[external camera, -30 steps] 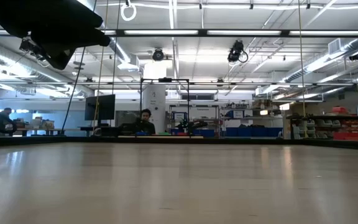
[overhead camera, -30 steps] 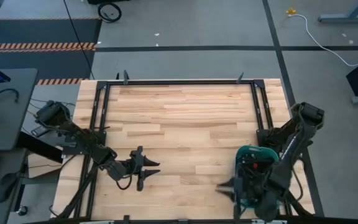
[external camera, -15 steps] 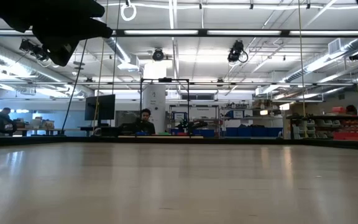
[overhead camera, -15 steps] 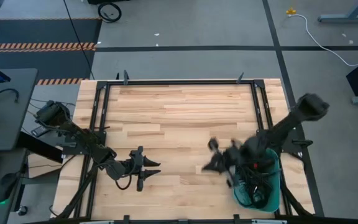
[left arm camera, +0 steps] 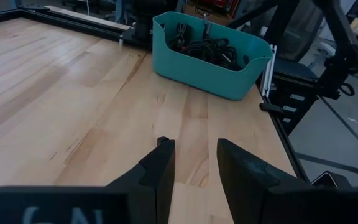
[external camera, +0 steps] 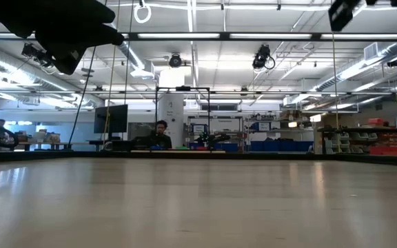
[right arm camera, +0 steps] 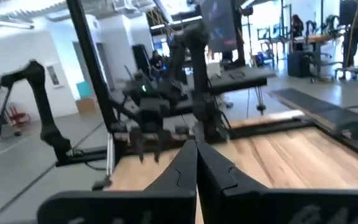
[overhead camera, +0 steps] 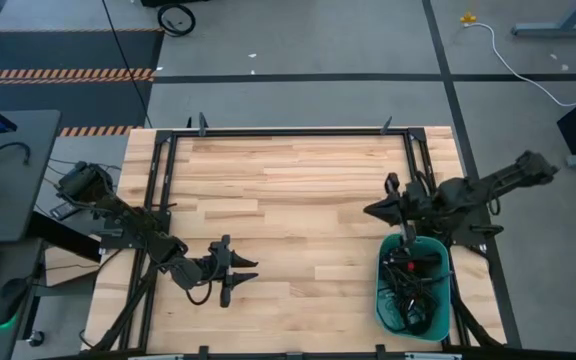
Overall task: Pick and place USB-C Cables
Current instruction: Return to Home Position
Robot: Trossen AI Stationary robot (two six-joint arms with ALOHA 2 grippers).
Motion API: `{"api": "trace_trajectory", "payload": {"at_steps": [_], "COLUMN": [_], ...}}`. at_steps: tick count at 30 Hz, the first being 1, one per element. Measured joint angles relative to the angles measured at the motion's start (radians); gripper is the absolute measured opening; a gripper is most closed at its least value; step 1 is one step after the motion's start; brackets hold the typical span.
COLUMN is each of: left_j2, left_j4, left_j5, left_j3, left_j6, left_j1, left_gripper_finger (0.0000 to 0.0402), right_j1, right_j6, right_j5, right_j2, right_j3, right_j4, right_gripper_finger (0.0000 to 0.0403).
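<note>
The USB-C cables (overhead camera: 413, 285) are a tangle of thin black cords lying inside a teal bin (overhead camera: 386, 300) at the table's near right; the left wrist view shows the cables (left arm camera: 207, 46) in the bin (left arm camera: 210, 74) too. My right gripper (overhead camera: 372, 211) hovers just beyond the bin's far end, shut with nothing in it, and its closed fingers (right arm camera: 185, 171) point toward the table's left. My left gripper (overhead camera: 251, 270) waits open at the near left, pointing toward the bin; its fingers (left arm camera: 160, 171) stand apart over bare wood.
A black metal frame (overhead camera: 288, 131) runs round the wooden tabletop (overhead camera: 298, 190). A grey desk (overhead camera: 8, 170) stands off the table's left side. In the low view the left arm (external camera: 54, 27) hangs at upper left, and a person (external camera: 160, 131) sits far behind.
My right gripper has swung from over the near end of the bin toward the table's far edge. The arm no longer covers the bin, and the cables in it show. The left arm has kept still.
</note>
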Motion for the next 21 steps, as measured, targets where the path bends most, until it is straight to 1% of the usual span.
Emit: {"api": "trace_trajectory", "payload": {"at_steps": [4, 10, 13, 18, 21], "left_j2": [0.0, 0.0, 0.0, 0.0, 0.0], "left_j4": [0.003, 0.003, 0.003, 0.003, 0.004], "left_j5": [-0.005, -0.008, -0.012, -0.014, -0.016], "left_j3": [0.0, 0.0, 0.0, 0.0, 0.0], "left_j6": [0.0, -0.005, 0.0, -0.004, -0.005], "left_j1": [0.0, 0.0, 0.0, 0.011, 0.022], "left_gripper_finger": [0.0126, 0.0125, 0.0126, 0.0126, 0.0125], "right_j1": [-0.013, -0.086, -0.146, -0.266, -0.321], "right_j6": [-0.009, 0.003, 0.001, 0.004, 0.023], "right_j5": [-0.055, -0.043, -0.057, -0.142, -0.194], "right_j2": [-0.092, -0.277, -0.377, -0.536, -0.534], "right_j3": [-0.12, -0.269, -0.301, -0.309, -0.325], "right_j4": [0.014, 0.061, 0.027, -0.107, -0.141], "right_gripper_finger": [0.0002, 0.0002, 0.0002, 0.0001, 0.0]}}
